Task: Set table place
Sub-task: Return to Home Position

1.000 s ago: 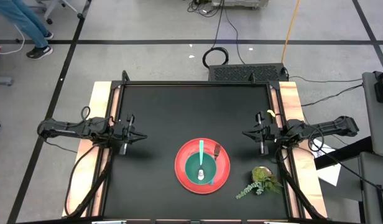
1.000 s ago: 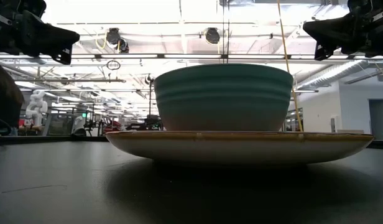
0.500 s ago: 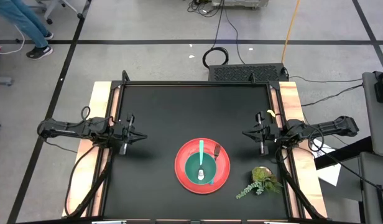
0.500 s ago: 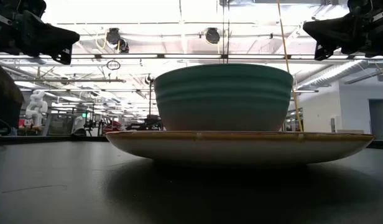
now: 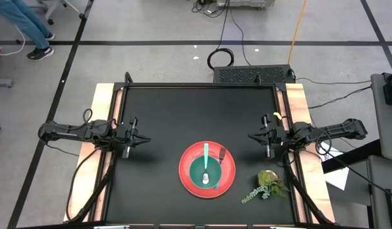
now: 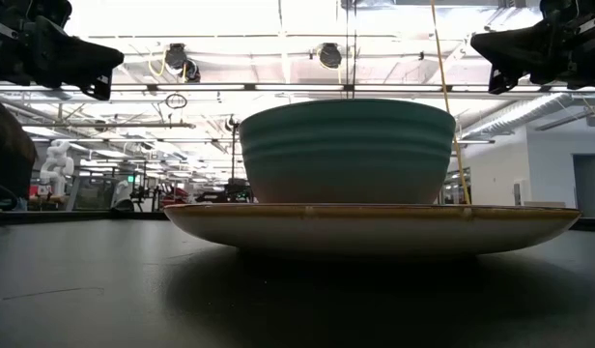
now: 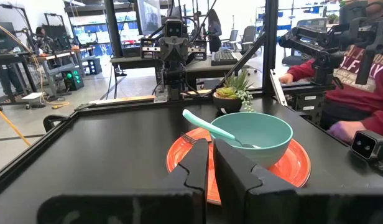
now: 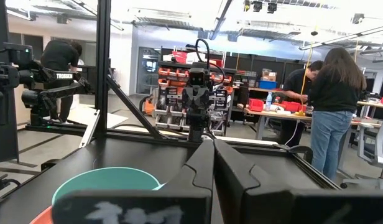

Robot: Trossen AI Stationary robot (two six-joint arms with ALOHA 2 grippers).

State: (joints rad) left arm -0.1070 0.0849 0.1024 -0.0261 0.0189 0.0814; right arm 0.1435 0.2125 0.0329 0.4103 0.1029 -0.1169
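— Fingers (image 7: 194, 167) on the left gripper (image 5: 142, 140)?
— Pressed together and empty, at the desk's (image 5: 183, 108) left edge. The right gripper (image 5: 253, 137) is the same, opposite.
— And the setting?
— It looks done. The red plate (image 5: 229, 180) sits front-centre and carries the green bowl (image 5: 197, 173) with the spoon (image 5: 206, 159) inside and the fork (image 5: 221, 154) alongside.
— Any writing?
— None legible.

Both arms level, mirrored, tips pointing inward.
Left arm (image 5: 75, 131) reaches in horizontally from the left side, with the left gripper (image 5: 147, 140) level and aimed at the opposite arm. Right arm (image 5: 323, 130) takes the same pose from the right side, with the right gripper (image 5: 250, 136) aimed back. In the wrist views each gripper's fingers (image 7: 194, 171) are pressed together, a thin seam between.
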